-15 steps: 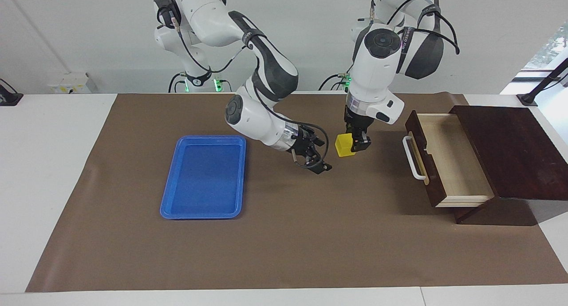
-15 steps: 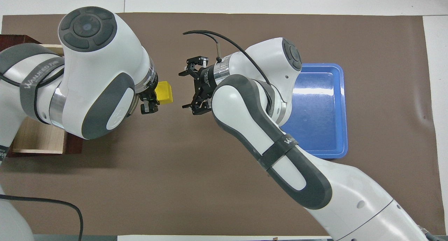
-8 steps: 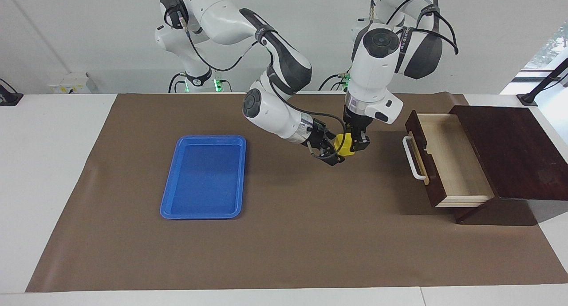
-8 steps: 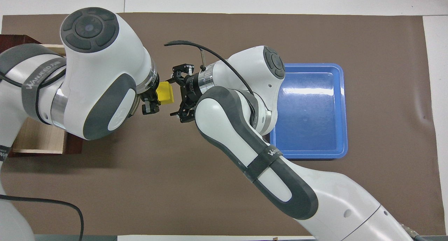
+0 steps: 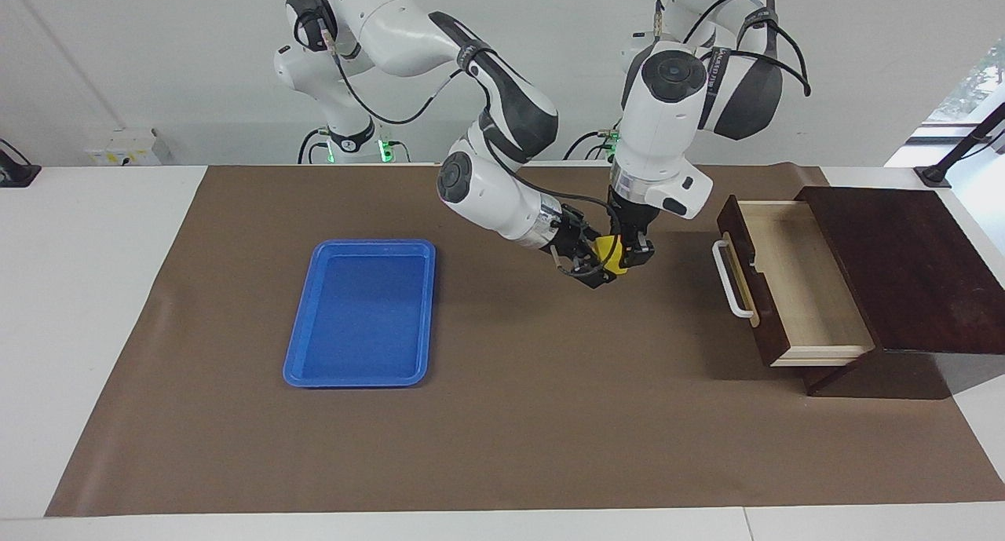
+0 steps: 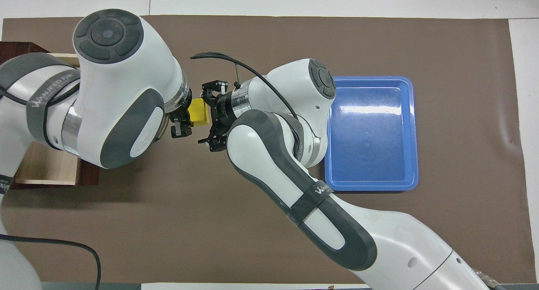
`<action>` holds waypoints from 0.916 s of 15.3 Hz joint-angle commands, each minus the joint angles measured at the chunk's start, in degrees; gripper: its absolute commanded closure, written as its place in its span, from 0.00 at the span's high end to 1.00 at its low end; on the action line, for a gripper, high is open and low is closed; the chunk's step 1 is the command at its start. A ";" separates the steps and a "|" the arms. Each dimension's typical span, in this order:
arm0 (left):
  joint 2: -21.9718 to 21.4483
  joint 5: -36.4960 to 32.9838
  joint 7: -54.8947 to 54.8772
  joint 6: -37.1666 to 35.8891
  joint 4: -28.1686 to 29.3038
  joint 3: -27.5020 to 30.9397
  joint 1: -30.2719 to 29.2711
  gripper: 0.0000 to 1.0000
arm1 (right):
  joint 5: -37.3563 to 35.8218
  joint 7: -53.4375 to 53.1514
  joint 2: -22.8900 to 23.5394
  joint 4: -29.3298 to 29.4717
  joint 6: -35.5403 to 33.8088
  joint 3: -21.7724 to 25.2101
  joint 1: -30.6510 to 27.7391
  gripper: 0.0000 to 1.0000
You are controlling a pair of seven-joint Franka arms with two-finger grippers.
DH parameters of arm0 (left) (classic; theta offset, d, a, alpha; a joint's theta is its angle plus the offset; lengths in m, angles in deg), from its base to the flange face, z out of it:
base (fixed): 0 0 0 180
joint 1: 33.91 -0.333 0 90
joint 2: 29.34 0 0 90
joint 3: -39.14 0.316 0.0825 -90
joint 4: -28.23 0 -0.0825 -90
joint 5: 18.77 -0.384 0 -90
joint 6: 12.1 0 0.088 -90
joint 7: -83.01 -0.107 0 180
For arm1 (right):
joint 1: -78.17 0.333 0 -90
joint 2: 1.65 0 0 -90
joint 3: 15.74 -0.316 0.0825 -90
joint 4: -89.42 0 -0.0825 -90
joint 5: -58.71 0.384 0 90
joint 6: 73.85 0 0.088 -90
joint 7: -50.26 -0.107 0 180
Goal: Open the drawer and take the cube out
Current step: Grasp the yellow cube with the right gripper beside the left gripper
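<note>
The yellow cube (image 5: 608,251) hangs in the air over the brown mat, between the drawer and the blue tray. My left gripper (image 5: 630,257) points down and is shut on the cube, which also shows in the overhead view (image 6: 198,112). My right gripper (image 5: 594,252) has come in sideways from the tray's end and is open, its jaws spread to either side of the cube (image 6: 205,113). The drawer (image 5: 793,282) stands pulled out of its dark wooden box (image 5: 903,266), white handle (image 5: 730,278) toward the cube, pale inside bare.
A flat blue tray (image 5: 361,313) lies on the brown mat (image 5: 510,415) toward the right arm's end of the table. In the overhead view the left arm covers most of the drawer (image 6: 46,168).
My right gripper has moved toward the left arm's end, from a gap beside the cube to having its open jaws around it. The left gripper has kept the cube almost still.
</note>
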 commanded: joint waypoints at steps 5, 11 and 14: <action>0.35 -0.77 0.93 0.84 -0.31 0.54 0.78 0.00 | -1.43 -1.89 -0.31 0.68 0.05 0.15 0.37 1.00; 0.35 -0.86 0.93 1.28 -0.31 0.54 0.78 0.00 | -1.70 -2.06 -0.31 0.59 1.72 0.06 0.11 0.00; 0.35 -0.95 0.67 1.28 -0.49 0.46 0.78 0.00 | -1.70 -1.98 -0.31 0.68 1.81 0.06 -0.33 0.00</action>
